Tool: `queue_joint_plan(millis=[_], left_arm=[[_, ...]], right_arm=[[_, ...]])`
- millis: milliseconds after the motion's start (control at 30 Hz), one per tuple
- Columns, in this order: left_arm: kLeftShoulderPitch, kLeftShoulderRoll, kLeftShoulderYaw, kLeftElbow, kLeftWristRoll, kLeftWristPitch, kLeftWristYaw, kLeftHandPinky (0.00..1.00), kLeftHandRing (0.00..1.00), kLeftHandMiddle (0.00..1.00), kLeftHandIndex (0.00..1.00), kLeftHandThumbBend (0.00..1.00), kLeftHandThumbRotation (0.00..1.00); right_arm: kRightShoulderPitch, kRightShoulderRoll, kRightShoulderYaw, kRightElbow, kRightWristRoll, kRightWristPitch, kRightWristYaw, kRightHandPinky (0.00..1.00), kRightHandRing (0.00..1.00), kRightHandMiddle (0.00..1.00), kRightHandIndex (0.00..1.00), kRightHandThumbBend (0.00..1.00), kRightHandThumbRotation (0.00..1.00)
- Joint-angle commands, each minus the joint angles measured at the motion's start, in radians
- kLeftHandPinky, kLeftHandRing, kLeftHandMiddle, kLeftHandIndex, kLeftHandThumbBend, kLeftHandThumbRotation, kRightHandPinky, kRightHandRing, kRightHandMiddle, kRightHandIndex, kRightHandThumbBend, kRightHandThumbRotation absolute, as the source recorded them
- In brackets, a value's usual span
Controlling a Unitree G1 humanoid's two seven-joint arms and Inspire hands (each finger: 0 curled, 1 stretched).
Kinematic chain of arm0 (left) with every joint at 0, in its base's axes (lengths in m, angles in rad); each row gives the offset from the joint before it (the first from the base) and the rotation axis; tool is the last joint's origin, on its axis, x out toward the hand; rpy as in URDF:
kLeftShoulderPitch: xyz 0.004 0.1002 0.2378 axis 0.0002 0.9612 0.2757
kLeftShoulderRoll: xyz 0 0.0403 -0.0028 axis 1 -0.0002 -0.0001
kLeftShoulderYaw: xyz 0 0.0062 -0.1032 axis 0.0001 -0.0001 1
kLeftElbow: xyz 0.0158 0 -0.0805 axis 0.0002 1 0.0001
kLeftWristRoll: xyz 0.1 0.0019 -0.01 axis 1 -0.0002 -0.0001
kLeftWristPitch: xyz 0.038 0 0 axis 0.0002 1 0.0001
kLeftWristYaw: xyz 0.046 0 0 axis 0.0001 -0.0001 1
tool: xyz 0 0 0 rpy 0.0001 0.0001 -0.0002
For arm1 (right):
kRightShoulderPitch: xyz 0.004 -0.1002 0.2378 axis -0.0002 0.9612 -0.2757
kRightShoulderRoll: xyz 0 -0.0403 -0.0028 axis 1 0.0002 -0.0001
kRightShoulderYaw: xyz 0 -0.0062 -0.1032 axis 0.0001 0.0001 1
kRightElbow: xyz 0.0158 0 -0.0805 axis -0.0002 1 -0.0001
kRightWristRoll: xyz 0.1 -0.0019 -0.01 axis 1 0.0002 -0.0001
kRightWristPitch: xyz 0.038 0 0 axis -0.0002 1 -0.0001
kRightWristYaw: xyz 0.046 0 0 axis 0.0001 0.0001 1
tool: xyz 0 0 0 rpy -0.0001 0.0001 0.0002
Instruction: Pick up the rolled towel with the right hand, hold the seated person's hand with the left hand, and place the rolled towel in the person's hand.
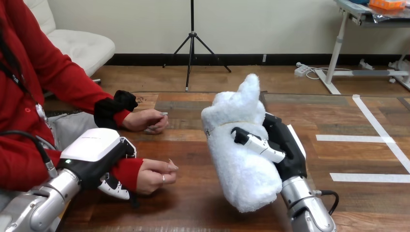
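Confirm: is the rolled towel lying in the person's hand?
No, the rolled towel is gripped in the right hand, well apart from the person's nearer hand.

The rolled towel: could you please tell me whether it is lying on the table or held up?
Held up: the right hand has its thumb and fingers curled round the rolled towel, which stands nearly upright, leaning slightly.

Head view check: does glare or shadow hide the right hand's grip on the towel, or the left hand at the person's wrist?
Head view: even light, no harsh glare; the white rolled towel keeps its texture, and the right hand shows its thumb curled across it. Head view: shade under the left hand dims its fingers below the person's wrist, yet they show curled round it.
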Motion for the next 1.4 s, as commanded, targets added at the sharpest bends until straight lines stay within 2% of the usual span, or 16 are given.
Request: queue_joint_plan(millis=[0, 300, 600, 1000, 1367], left_arm=[[-0.031, -0.043, 0.033, -0.14, -0.047, -0.022, -0.01, 0.25, 0.26, 0.3, 0.29, 0.75, 0.0], [-0.013, -0.041, 0.056, -0.198, -0.061, -0.008, -0.048, 0.25, 0.26, 0.31, 0.29, 0.76, 0.0], [0.0, -0.034, 0.069, -0.232, -0.049, 0.012, -0.061, 0.24, 0.27, 0.32, 0.31, 0.77, 0.0], [0.016, -0.033, 0.079, -0.245, -0.042, 0.019, -0.056, 0.25, 0.27, 0.32, 0.31, 0.78, 0.0], [0.014, -0.036, 0.082, -0.24, -0.052, 0.007, -0.064, 0.25, 0.27, 0.32, 0.31, 0.77, 0.0]], right_arm=[[-0.141, 0.004, -0.003, 0.028, -0.009, -0.055, -0.01, 0.05, 0.1, 0.21, 0.26, 0.59, 0.0], [-0.162, 0.008, -0.013, 0.074, 0.001, -0.06, 0.012, 0.05, 0.11, 0.21, 0.27, 0.6, 0.0], [-0.172, 0.008, -0.014, 0.095, -0.003, -0.074, 0.015, 0.05, 0.11, 0.22, 0.28, 0.6, 0.0], [-0.179, 0.001, -0.018, 0.112, -0.005, -0.089, 0.023, 0.06, 0.11, 0.22, 0.28, 0.61, 0.0], [-0.184, -0.002, -0.017, 0.119, -0.016, -0.096, 0.008, 0.06, 0.12, 0.22, 0.27, 0.63, 0.0]])
